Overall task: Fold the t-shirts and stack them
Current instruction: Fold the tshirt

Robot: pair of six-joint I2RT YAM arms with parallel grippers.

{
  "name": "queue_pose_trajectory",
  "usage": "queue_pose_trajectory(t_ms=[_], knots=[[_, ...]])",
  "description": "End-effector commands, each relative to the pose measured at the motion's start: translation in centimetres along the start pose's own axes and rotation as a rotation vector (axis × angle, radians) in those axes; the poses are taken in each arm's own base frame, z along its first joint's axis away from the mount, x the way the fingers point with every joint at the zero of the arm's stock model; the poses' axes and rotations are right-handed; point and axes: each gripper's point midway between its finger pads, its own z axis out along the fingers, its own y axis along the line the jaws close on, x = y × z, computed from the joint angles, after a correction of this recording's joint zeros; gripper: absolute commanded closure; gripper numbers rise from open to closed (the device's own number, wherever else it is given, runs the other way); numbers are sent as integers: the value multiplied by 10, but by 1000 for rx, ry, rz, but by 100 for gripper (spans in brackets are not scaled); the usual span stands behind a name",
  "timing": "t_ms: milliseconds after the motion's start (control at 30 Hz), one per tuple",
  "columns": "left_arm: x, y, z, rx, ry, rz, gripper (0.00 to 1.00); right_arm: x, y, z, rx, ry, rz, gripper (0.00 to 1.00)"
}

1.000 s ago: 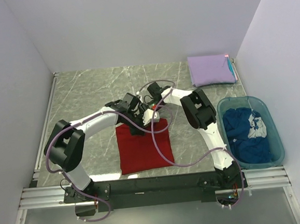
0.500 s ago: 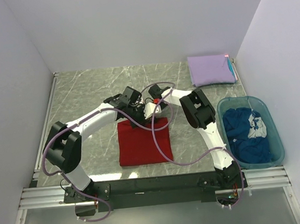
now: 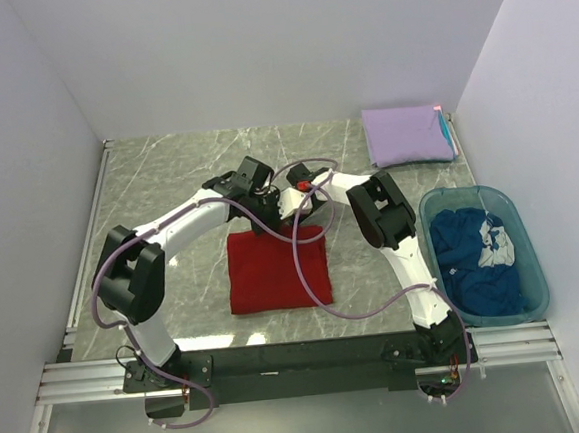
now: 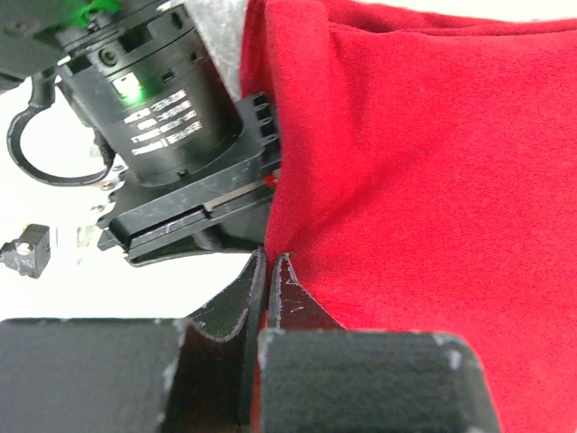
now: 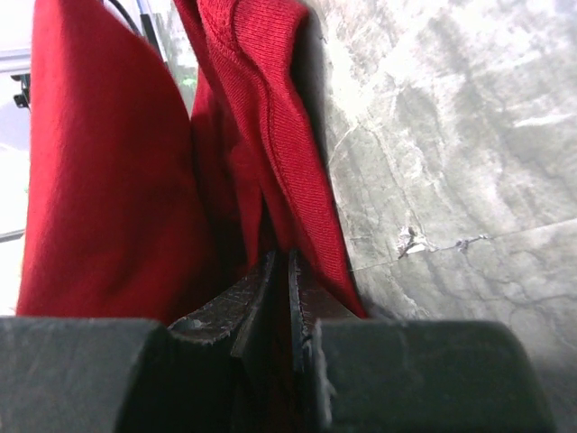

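The left gripper (image 4: 268,271) and right gripper (image 5: 281,266) are pinching the far edge of the red shirt (image 3: 274,273) side by side, jaws clamped on cloth. The shirt is lying mid-table, running from the grippers back toward the bases. Its held edge is probably lifting slightly. The lavender shirt (image 3: 408,135) is lying at the far right, nearer the right arm.

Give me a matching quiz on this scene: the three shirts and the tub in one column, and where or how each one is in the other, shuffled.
1 red shirt
2 lavender shirt
3 blue shirt
4 tub

A folded, far right corner
B crumpled in the tub
C in the middle
D translucent teal

Pairs: 1-C, 2-A, 3-B, 4-D
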Motion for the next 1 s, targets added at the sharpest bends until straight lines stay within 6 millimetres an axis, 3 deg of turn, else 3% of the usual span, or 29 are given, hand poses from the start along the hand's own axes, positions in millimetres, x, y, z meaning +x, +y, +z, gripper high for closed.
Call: queue_pose_trajectory(t_ms=[0, 167, 400, 600, 767, 867, 900, 967], knots=[[-17, 33, -7, -96, -43, 46, 99, 3, 1, -2, -2, 9, -19, 82], [-21, 48, -9, -179, -75, 50, 100, 3, 2, -1, -4, 12, -19, 82], [-27, 54, -18, -241, -115, 99, 99, 0, 3, -2, -7, 13, -27, 82], [-15, 57, -6, -262, -91, 102, 100, 0, 5, -5, -1, 11, -36, 80], [-4, 59, -1, -298, -76, 122, 99, -7, 9, -16, 60, -6, -68, 72], [-3, 58, -5, -315, -83, 143, 89, -14, 15, -25, 107, -22, -114, 66], [-3, 58, -7, -320, -85, 146, 80, -18, 14, -29, 144, -26, -135, 64], [-10, 53, -16, -311, -104, 145, 70, -23, 21, -35, 177, -37, -170, 60]])
